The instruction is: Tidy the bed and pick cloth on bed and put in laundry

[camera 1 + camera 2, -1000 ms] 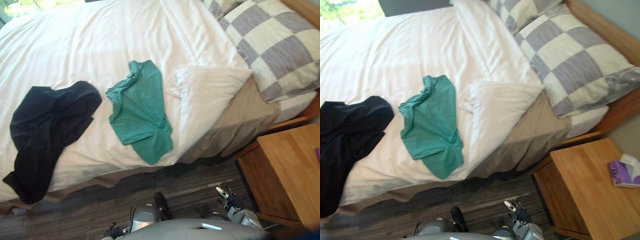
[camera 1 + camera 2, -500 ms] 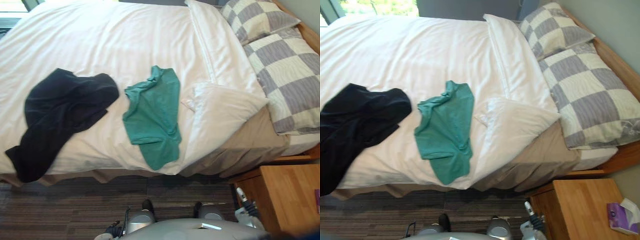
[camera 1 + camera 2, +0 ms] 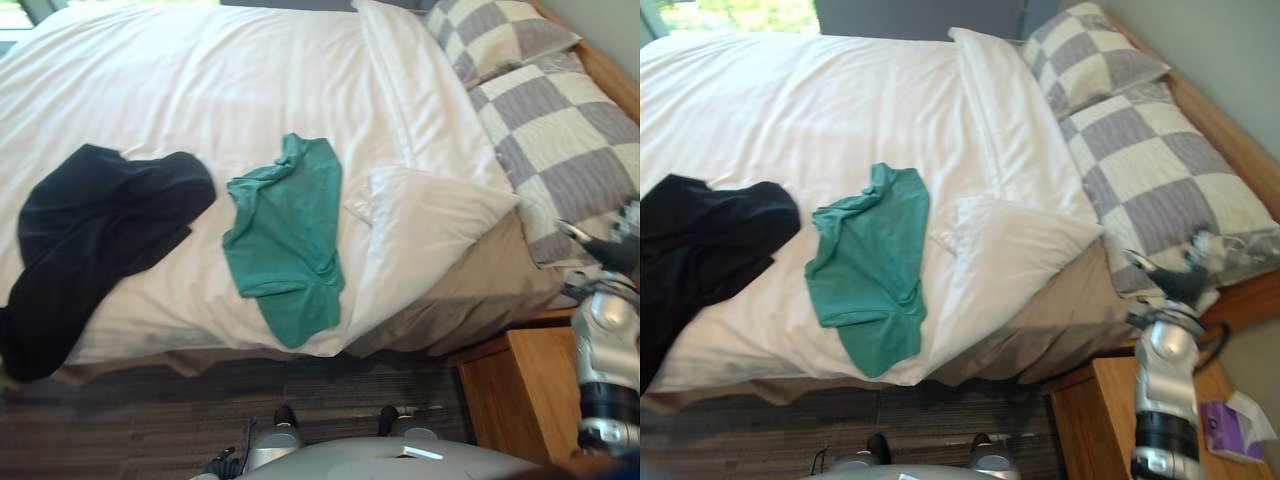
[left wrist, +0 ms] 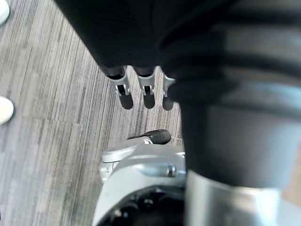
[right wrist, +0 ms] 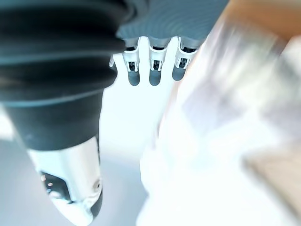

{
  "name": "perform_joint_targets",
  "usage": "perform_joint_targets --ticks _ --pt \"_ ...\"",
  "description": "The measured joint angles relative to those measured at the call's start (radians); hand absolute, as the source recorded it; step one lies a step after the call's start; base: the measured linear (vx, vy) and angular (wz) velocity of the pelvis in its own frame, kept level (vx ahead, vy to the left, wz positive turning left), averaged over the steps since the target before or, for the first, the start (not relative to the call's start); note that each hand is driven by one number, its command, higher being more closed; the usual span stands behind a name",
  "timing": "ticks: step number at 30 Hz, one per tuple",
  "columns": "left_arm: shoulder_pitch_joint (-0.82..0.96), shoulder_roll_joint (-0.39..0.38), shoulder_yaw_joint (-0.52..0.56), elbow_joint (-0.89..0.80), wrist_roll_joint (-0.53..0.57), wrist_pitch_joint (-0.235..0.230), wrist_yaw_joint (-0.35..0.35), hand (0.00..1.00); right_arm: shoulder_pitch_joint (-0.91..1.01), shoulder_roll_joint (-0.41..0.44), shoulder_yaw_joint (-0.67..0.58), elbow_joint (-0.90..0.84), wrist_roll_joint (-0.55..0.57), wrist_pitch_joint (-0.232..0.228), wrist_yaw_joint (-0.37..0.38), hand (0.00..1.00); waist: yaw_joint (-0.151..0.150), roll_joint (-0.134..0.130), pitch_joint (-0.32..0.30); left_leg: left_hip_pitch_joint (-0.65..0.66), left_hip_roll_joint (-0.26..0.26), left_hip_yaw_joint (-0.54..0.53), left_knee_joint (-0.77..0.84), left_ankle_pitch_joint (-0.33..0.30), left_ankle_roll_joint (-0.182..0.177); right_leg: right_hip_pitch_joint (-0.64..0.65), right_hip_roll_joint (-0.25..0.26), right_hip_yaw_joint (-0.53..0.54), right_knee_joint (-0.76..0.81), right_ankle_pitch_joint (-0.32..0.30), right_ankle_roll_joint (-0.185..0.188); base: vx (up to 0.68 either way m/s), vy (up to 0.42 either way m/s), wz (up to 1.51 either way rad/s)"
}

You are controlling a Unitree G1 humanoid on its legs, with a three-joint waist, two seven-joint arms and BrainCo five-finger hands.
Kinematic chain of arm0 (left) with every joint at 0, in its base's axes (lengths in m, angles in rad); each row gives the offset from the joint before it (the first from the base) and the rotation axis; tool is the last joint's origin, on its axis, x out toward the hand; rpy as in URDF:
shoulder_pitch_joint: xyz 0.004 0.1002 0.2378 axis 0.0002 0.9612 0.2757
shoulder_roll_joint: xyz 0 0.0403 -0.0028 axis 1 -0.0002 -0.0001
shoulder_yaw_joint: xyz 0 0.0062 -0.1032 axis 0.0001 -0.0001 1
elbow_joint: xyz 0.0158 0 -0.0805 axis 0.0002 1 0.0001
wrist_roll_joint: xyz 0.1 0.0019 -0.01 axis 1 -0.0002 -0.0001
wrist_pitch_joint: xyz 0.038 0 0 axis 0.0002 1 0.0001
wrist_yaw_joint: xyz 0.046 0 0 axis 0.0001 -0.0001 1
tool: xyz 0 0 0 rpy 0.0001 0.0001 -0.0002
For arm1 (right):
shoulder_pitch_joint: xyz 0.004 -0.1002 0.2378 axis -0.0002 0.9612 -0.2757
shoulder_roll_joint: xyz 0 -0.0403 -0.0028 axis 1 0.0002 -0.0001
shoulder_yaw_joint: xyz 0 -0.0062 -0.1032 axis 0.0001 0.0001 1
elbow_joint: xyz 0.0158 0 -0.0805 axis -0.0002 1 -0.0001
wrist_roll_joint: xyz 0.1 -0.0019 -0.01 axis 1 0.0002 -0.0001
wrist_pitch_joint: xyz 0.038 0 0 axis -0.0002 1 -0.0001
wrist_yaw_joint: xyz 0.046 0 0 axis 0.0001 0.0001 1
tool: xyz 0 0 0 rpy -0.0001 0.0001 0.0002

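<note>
Head views, with both wrist views. The bed ran from 9 to 3 o'clock under a white duvet. Two cloths lay loose on it, placed as dropped rather than folded. The green cloth was crumpled at the centre, its lower end draped over the near edge at 6 o'clock. The black cloth sprawled at 9 o'clock, just beside the green one but apart from it.

At 3 o'clock of the green cloth the duvet corner was turned back, exposing the beige sheet. We judged this the part of the bed left to tidy. Two checkered pillows lay at 1 to 2 o'clock.

The right hand was up at 4 o'clock, near the lower pillow. In its wrist view its fingers were straight and held nothing. We judged it placed for the bedding rather than the cloths. The left hand hung over the floor, fingers relaxed and empty.

Containers: on the nightstand at 5 o'clock a purple tissue pack held a white tissue standing out of it. We judged that a laundry receptacle had yet to be found.
</note>
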Motion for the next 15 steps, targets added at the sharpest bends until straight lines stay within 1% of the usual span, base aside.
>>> perform_joint_targets --ticks 1,2,3,4,5,7,9,10,12,14,15 --pt "-0.004 0.0 0.0 -0.001 0.001 0.004 0.0 0.0 -0.059 -0.003 0.054 0.054 -0.035 0.026 0.032 0.0 0.007 0.001 0.0 -0.007 -0.01 -0.017 0.0 0.003 0.007 0.001 -0.009 -0.014 -0.003 0.003 0.001 0.07 0.065 0.44" --pt "-0.004 0.0 0.0 -0.001 0.001 0.008 0.0 0.0 -0.085 -0.004 0.081 0.08 -0.049 0.033 0.044 0.0 0.007 0.001 0.0 -0.014 -0.014 -0.023 0.0 0.008 0.014 0.001 -0.014 -0.023 -0.004 0.008 -0.004 0.1 0.052 0.44" --pt "-0.002 0.001 0.0 -0.002 0.002 0.014 -0.002 0.0 -0.129 -0.004 0.126 0.125 -0.069 0.046 0.078 0.0 0.015 0.001 0.001 -0.022 -0.023 -0.036 0.001 0.014 0.023 0.001 -0.021 -0.036 -0.007 0.014 -0.002 0.1 0.044 0.32" --pt "-0.003 0.001 0.0 -0.009 0.002 0.017 -0.002 0.0 -0.166 -0.005 0.156 0.166 -0.071 0.055 0.1 0.0 0.029 0.002 0.001 -0.024 -0.029 -0.044 0.001 0.015 0.025 0.003 -0.026 -0.041 -0.01 0.018 -0.001 0.12 0.044 0.25" --pt "-0.004 0.001 0.0 -0.01 0.003 0.018 -0.002 0.0 -0.185 -0.006 0.168 0.188 -0.075 0.061 0.11 0.0 0.032 0.003 0.002 -0.025 -0.032 -0.047 0.001 0.015 0.025 0.005 -0.028 -0.043 -0.011 0.02 -0.002 0.1 0.03 0.2" --pt "-0.005 -0.003 0.001 -0.013 0.003 0.02 -0.002 0.0 -0.249 -0.016 0.2 0.243 -0.096 0.076 0.133 0.0 0.033 0.013 0.009 -0.025 -0.037 -0.059 0.002 0.016 0.025 0.015 -0.027 -0.065 -0.018 0.039 -0.01 0.07 0.03 0.21" --pt "-0.006 -0.008 0.004 -0.021 0.002 0.024 -0.002 0.0 -0.314 -0.047 0.231 0.279 -0.109 0.081 0.147 0.0 0.034 0.028 0.022 -0.035 -0.04 -0.075 0.002 0.019 0.03 0.014 -0.027 -0.072 -0.02 0.048 -0.015 0.02 0.026 0.2" --pt "-0.018 -0.018 0.007 -0.031 0.002 0.03 -0.002 0.0 -0.385 -0.076 0.237 0.316 -0.109 0.083 0.152 0.0 0.032 0.045 0.047 -0.054 -0.037 -0.078 0.002 0.026 0.037 -0.003 -0.025 -0.087 -0.021 0.063 -0.016 -0.04 0.021 0.12" --pt "-0.041 -0.025 0.009 -0.037 0.001 0.031 -0.002 0.0 -0.463 -0.104 0.239 0.356 -0.109 0.09 0.151 0.0 0.037 0.06 0.086 -0.08 -0.038 -0.079 0.001 0.039 0.04 -0.027 -0.025 -0.091 -0.022 0.07 -0.021 -0.07 0.023 0.08" --pt "-0.075 -0.03 0.008 -0.039 0.0 0.034 -0.026 0.0 -0.549 -0.148 0.257 0.407 -0.126 0.117 0.141 0.0 0.04 0.087 0.136 -0.132 -0.024 -0.095 0.002 0.068 0.044 -0.071 -0.019 -0.092 -0.02 0.089 -0.032 -0.15 0.014 0.23" --pt "-0.082 -0.031 0.009 -0.041 -0.002 0.034 -0.03 0.0 -0.569 -0.154 0.261 0.426 -0.138 0.127 0.138 0.0 0.043 0.092 0.149 -0.142 -0.022 -0.102 0.002 0.074 0.043 -0.078 -0.017 -0.092 -0.02 0.091 -0.033 -0.17 0.016 0.22"
